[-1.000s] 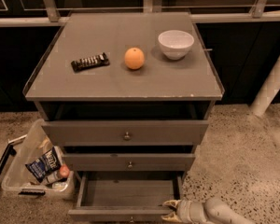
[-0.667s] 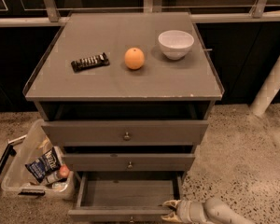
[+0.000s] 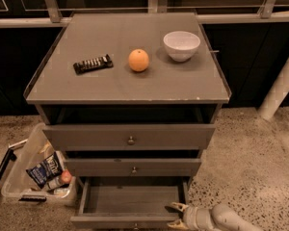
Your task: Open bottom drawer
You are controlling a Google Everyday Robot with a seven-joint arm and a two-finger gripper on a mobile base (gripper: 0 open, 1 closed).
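Jaws have opened since a second ago: gripper [image 3: 176, 215] hangs spread open, empty, pulled-out bottom drawer [image 3: 130, 200] just left of it. Three drawers [image 3: 101, 137]; above it on the bench [image 3: 135, 88] one orange [image 3: 138, 60], one bowl [image 3: 181, 45], one snack bar [image 3: 93, 64].

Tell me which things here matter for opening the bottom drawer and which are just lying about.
For the job: bottom drawer, pulled out; gripper, at its front right corner.
Lying about: orange, white bowl, dark bar on the cabinet top; bin of packets on the floor.

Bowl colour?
White bowl, camera view; gripper at bottom drawer front, right side.
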